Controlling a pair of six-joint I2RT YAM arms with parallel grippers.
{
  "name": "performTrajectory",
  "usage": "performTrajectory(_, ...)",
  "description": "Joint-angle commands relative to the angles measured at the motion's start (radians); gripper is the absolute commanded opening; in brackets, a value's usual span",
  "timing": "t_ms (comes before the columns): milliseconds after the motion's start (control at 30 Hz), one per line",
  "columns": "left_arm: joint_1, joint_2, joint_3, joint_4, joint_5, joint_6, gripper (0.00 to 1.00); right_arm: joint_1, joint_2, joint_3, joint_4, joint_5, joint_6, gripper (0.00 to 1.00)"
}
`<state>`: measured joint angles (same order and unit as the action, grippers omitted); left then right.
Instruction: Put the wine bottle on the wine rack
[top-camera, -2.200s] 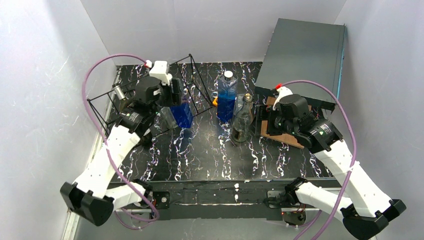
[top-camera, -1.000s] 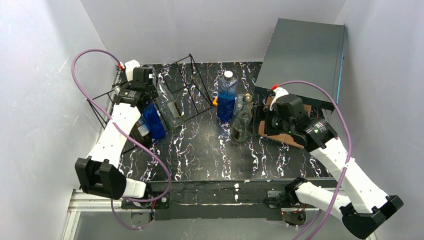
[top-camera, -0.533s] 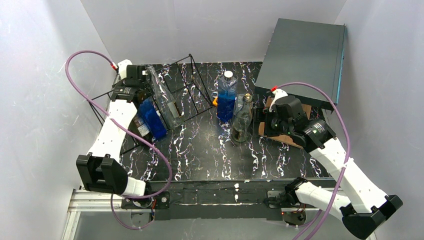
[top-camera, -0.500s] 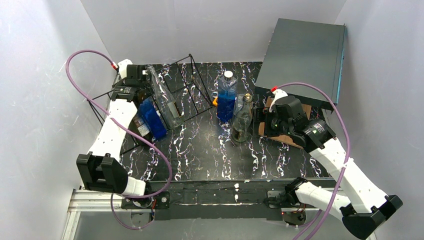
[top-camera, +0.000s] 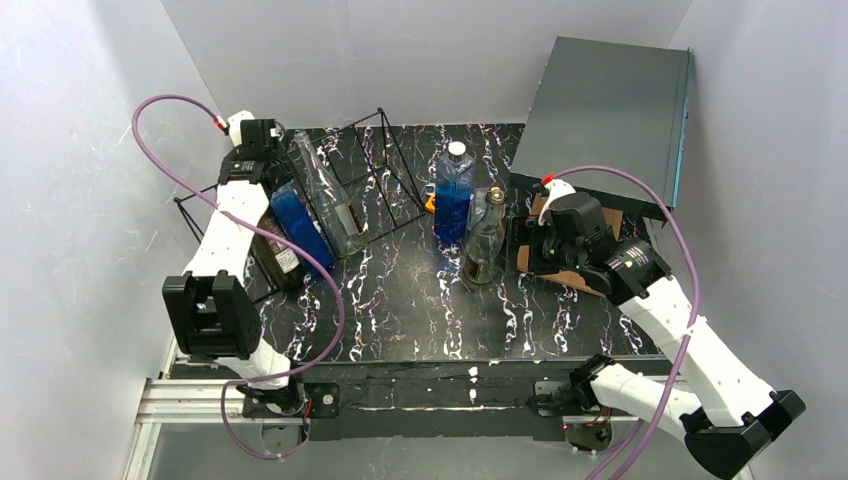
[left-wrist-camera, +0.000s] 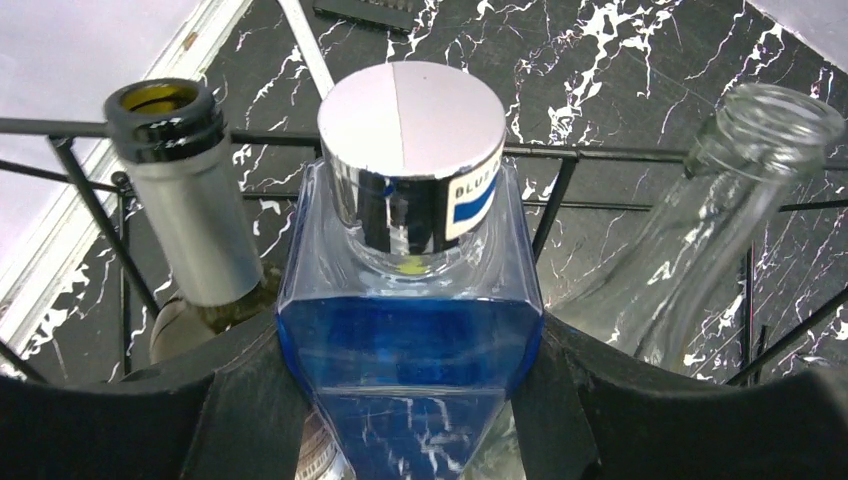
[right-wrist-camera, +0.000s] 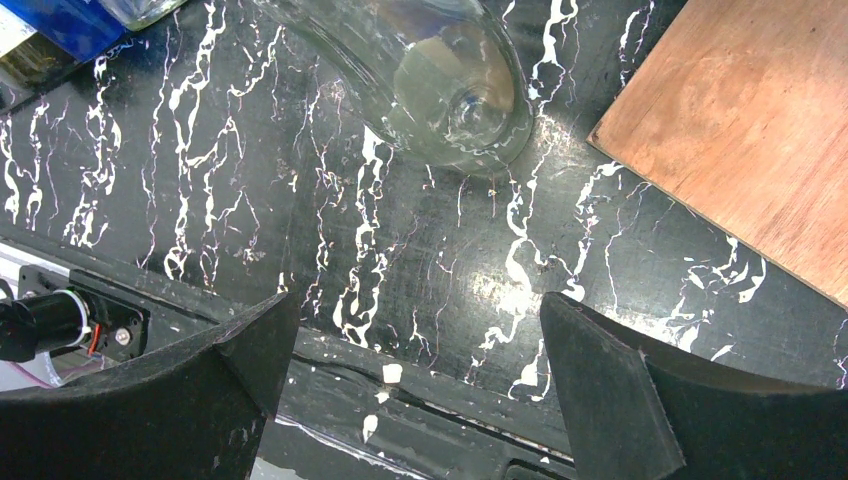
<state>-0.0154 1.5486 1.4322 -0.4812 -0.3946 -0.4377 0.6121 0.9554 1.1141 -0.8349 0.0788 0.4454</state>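
Observation:
The black wire wine rack (top-camera: 385, 160) stands at the back left. My left gripper (top-camera: 266, 178) is shut on a square blue-liquid bottle (top-camera: 300, 230) that lies tilted in the rack. In the left wrist view the fingers (left-wrist-camera: 250, 400) press both sides of the blue bottle (left-wrist-camera: 410, 340) below its silver cap (left-wrist-camera: 410, 110), with the rack wires (left-wrist-camera: 610, 155) behind. A dark bottle with a grey foil neck (left-wrist-camera: 185, 200) lies to its left, a clear bottle (left-wrist-camera: 720, 200) to its right. My right gripper (top-camera: 528, 243) is open and empty, beside a round clear bottle (top-camera: 483, 245).
A second blue bottle (top-camera: 453, 195) stands mid-table behind the round clear bottle, whose base shows in the right wrist view (right-wrist-camera: 455, 90). A brown board (top-camera: 575, 275) lies under my right wrist and a dark grey box (top-camera: 600, 110) stands at the back right. A small orange object (top-camera: 430, 203) sits by the rack.
My left arm has carried the blue bottle leftward and back, tipping it down onto the rack between the dark and clear bottles. The right arm has barely moved.

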Motion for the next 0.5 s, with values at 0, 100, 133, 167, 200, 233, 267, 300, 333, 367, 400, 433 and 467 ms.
performTrajectory(0,0.053,0.038,0.019,0.019,0.113,-0.028,0.00,0.006,-0.015,-0.005,0.036,0.012,-0.008,1.00)
performTrajectory(100,0.077,0.060,0.034,0.023,0.153,-0.033,0.00,0.006,-0.013,-0.008,0.039,0.011,-0.008,1.00)
performTrajectory(133,0.083,0.065,0.036,0.023,0.159,-0.033,0.00,0.006,-0.012,-0.008,0.038,0.010,-0.008,1.00)
performTrajectory(167,0.087,0.068,0.037,0.025,0.165,-0.036,0.00,0.006,-0.011,-0.007,0.038,0.010,-0.008,1.00)
performTrajectory(200,0.091,0.070,0.036,0.027,0.170,-0.039,0.00,0.006,-0.011,-0.007,0.038,0.010,-0.007,1.00)
performTrajectory(233,0.095,0.071,0.036,0.032,0.178,-0.039,0.00,0.006,-0.011,-0.007,0.039,0.011,-0.007,1.00)
performTrajectory(267,0.099,0.076,0.036,0.036,0.191,-0.037,0.00,0.006,-0.011,-0.008,0.039,0.011,-0.008,1.00)
performTrajectory(300,0.102,0.078,0.038,0.038,0.200,-0.033,0.00,0.007,-0.009,-0.008,0.040,0.012,-0.008,1.00)
performTrajectory(333,0.103,0.083,0.043,0.039,0.208,-0.028,0.00,0.007,-0.009,-0.008,0.039,0.011,-0.008,1.00)
performTrajectory(367,0.105,0.089,0.047,0.039,0.218,-0.024,0.00,0.007,-0.009,-0.008,0.040,0.010,-0.009,1.00)
performTrajectory(400,0.107,0.094,0.050,0.040,0.220,-0.021,0.00,0.006,-0.009,-0.008,0.039,0.010,-0.009,1.00)
performTrajectory(433,0.109,0.098,0.051,0.039,0.223,-0.021,0.00,0.006,-0.010,-0.008,0.039,0.010,-0.009,1.00)
performTrajectory(467,0.109,0.103,0.052,0.038,0.224,-0.019,0.00,0.006,-0.010,-0.008,0.040,0.010,-0.008,1.00)
